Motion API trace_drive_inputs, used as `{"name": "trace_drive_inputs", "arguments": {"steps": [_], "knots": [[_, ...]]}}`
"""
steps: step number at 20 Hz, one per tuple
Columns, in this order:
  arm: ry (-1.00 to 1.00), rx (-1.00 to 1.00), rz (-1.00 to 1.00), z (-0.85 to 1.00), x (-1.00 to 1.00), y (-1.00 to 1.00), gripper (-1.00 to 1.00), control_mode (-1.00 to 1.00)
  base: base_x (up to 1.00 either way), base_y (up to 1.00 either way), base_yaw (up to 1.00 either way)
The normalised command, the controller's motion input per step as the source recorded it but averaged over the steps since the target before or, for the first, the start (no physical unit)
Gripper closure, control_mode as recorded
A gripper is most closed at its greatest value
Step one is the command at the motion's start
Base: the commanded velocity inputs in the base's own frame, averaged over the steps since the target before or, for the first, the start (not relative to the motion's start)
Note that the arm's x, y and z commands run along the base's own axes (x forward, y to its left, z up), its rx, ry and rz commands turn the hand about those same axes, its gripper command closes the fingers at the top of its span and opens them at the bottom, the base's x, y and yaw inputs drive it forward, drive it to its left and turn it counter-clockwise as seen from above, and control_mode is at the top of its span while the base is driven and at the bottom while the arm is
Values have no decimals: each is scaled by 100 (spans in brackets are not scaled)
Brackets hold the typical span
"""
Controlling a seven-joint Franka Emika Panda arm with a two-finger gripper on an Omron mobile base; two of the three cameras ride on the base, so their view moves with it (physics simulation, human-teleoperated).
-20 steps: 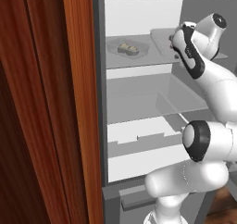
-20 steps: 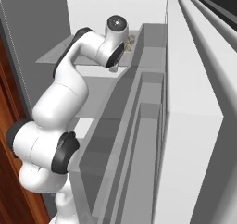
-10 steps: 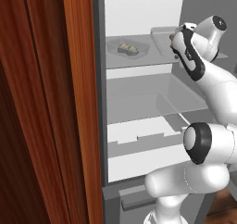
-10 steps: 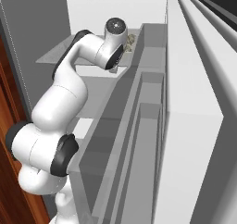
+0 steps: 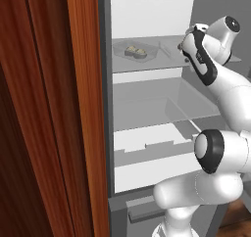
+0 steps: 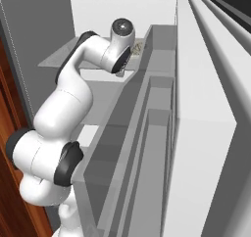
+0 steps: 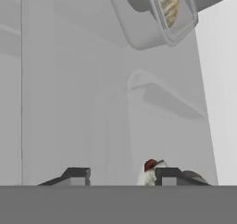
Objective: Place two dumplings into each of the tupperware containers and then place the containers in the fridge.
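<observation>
Two dumplings [image 5: 136,51] are lying side by side in a container [image 5: 128,50] that is sitting on the top shelf [image 5: 147,64] of the fridge [image 5: 152,108], upper centre of the left base frame. One edge of a second container [image 5: 164,49] is showing just right of it on the same shelf, partly behind the arm [image 5: 215,79]. In the hand frame, a container [image 7: 152,19] with a ribbed dumpling [image 7: 167,3] inside is sitting at the top right, well apart from the gripper [image 7: 121,174] at the bottom. Its fingers [image 7: 76,174] are standing apart with nothing between them. In the right base frame, the arm [image 6: 73,108] is reaching from lower left up to the shelf [image 6: 59,59], where a dumpling [image 6: 138,47] is peeking out beside the wrist. One reddish cabinet panel [image 5: 49,108] is filling the left of the left base frame.
</observation>
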Motion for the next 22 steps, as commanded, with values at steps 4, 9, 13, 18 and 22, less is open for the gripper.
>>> {"name": "trace_drive_inputs", "arguments": {"steps": [4, 9, 13, 18, 22], "knots": [[0, 0, 0, 0, 0, 0, -100, -100, 0, 0, 0], [-2, 0, 0, 6, -10, 0, -100, -100, 0, 0, 0], [-15, 0, 0, 22, -88, -3, -100, -100, 0, 0, 0], [-10, 0, 0, 2, -94, 7, -100, -100, 0, 0, 0], [1, -6, 0, 10, -100, 43, -100, -100, 0, 0, 0]]}}
